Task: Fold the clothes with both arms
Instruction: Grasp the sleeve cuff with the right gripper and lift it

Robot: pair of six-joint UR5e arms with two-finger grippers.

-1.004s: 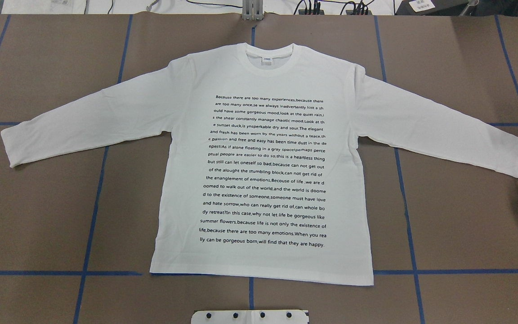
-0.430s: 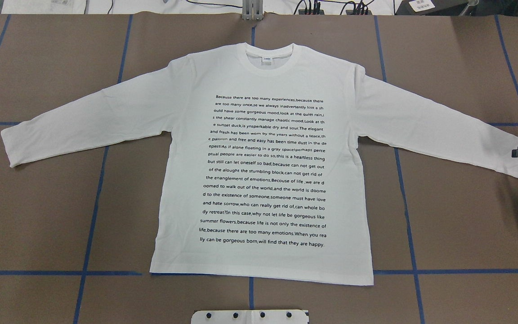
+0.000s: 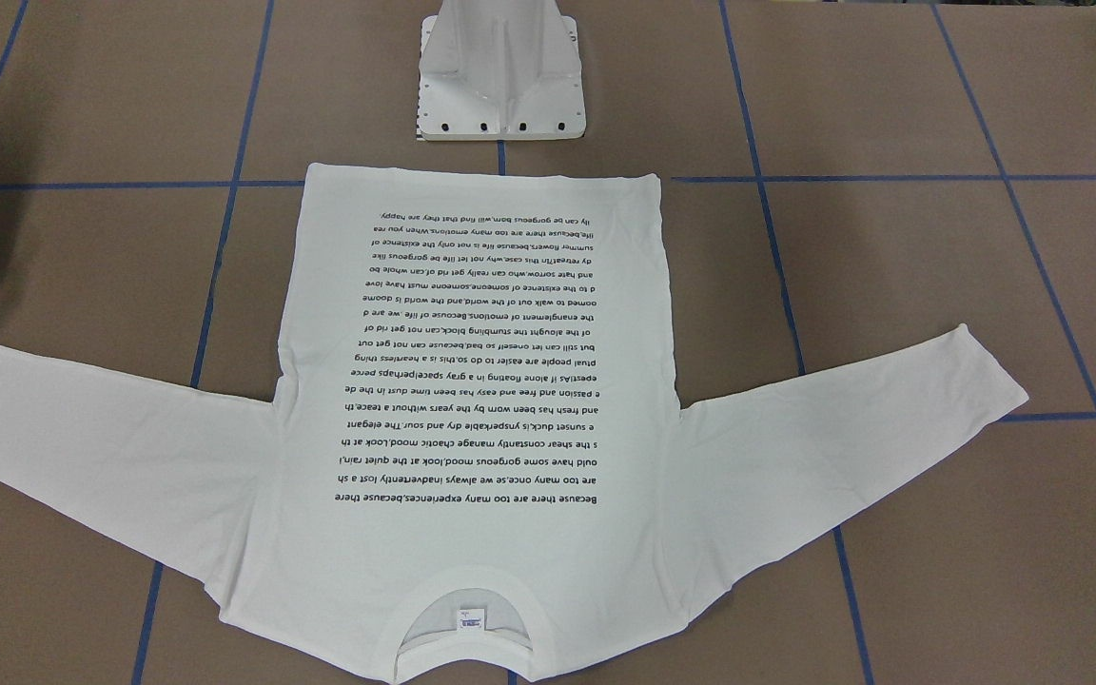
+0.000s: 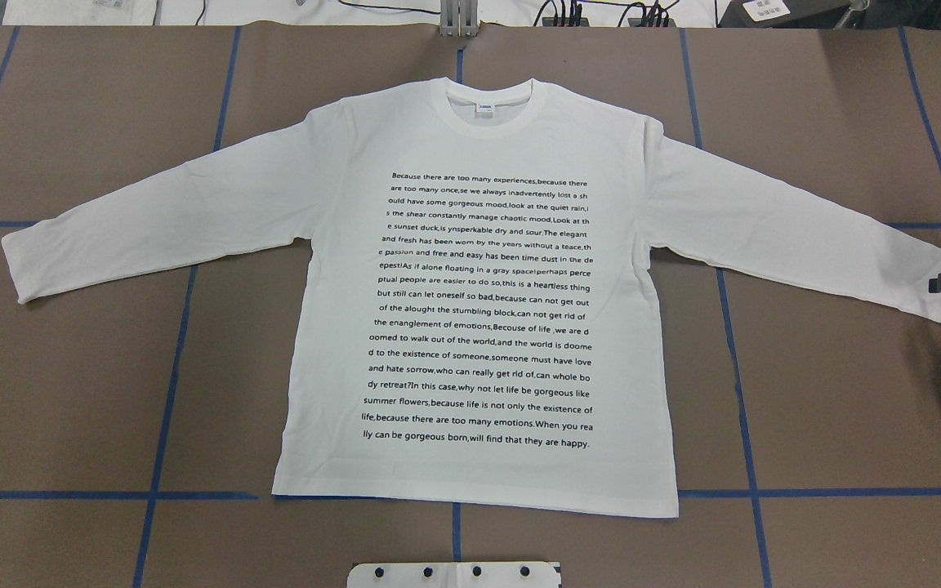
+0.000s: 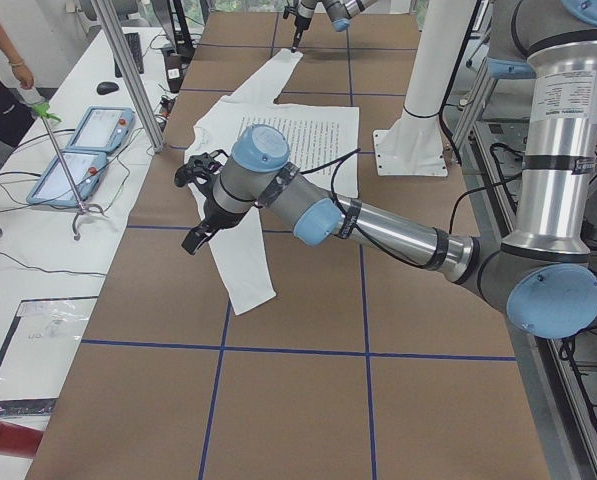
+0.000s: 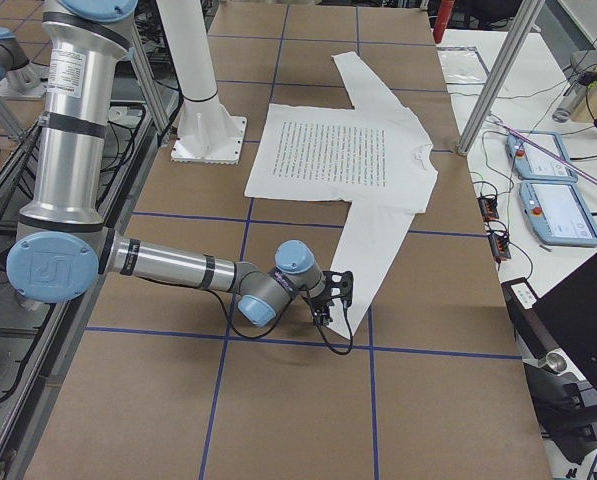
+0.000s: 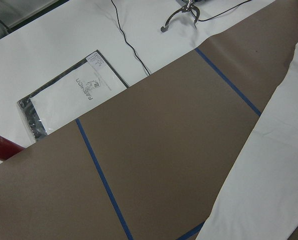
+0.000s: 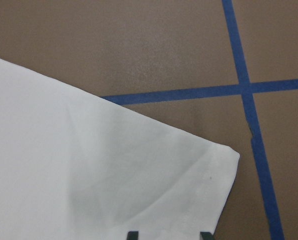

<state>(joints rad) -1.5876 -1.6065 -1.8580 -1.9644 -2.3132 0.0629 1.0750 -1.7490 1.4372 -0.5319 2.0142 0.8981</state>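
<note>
The large white long-sleeved cotton shirt point(image 4: 470, 245) is laid flat, printed side up, on the brown paper-covered surface point(image 4: 846, 408), which is gridded with blue tape point(image 4: 744, 408). Its sleeves are spread out to both sides. The shirt is judged light, thin and limp. It can be expected to drape and crease wherever it is lifted, and no stiffness can be counted on. A single layer might be pinched by mistake. Hold is best taken at the doubled, stitched edges: cuffs, shoulder seams and hem corners. The right hand point(image 4: 940, 282) is set low at the right sleeve's cuff point(image 8: 208, 170), fingertips point(image 8: 133, 234) spread apart, with nothing gripped. The left hand point(image 5: 190, 210) is seen above the left sleeve point(image 5: 246, 275) in the side view only, so its opening cannot be told.
</note>
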